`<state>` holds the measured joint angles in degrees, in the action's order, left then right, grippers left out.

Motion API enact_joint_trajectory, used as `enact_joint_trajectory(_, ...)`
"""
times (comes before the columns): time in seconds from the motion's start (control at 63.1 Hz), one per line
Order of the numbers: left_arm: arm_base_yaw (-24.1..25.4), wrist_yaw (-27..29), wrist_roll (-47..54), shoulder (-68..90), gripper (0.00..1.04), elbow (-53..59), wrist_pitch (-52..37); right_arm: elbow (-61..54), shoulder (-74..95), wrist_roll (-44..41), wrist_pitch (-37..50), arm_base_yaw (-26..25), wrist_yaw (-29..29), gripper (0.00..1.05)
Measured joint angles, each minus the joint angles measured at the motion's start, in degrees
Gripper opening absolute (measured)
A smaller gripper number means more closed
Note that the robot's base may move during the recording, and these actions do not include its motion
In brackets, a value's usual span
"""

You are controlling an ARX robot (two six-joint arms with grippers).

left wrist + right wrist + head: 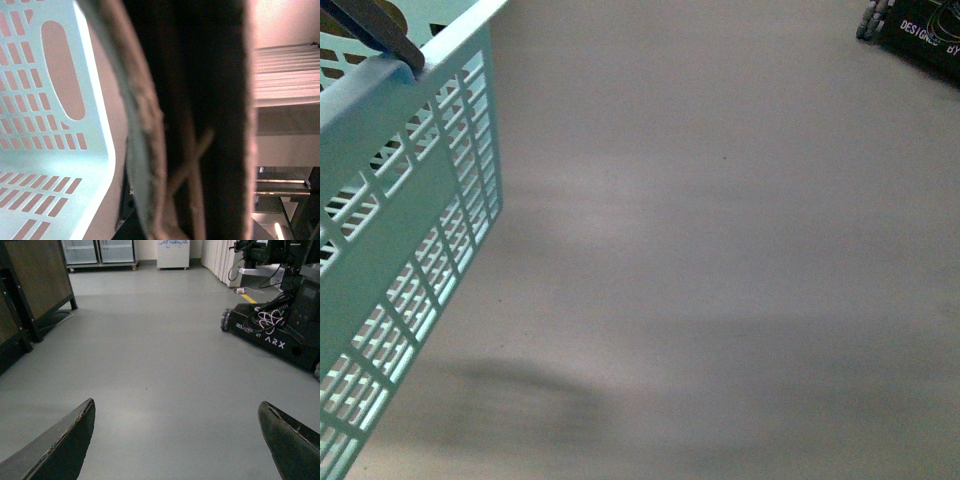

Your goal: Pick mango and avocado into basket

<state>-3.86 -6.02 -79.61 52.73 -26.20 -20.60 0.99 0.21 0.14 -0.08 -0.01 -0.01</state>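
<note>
Item one: basket [410, 200], pale aqua with slotted walls. We see it tilted at the left edge of the front view, with the left pincer's dark finger across the rim and grey floor [720, 250] beside and below it.
Item two: right pincer [177, 405], dark fingers [65, 445] spread wide over the floor.
Item three: left pincer. We cannot tell its state, as a dark blurred mass [210, 100] fills its wrist view beside the basket wall.
Item four: black robot base [280, 335], lettered ARX, well apart from the right pincer.
</note>
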Motion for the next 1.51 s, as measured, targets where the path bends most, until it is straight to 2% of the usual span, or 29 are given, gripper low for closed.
enact_joint_trajectory(1.507, 0.0, 0.0, -0.8, 0.1, 0.08, 0.3, 0.1, 0.0, 0.0, 0.0, 0.0, 0.0, 0.0, 0.96)
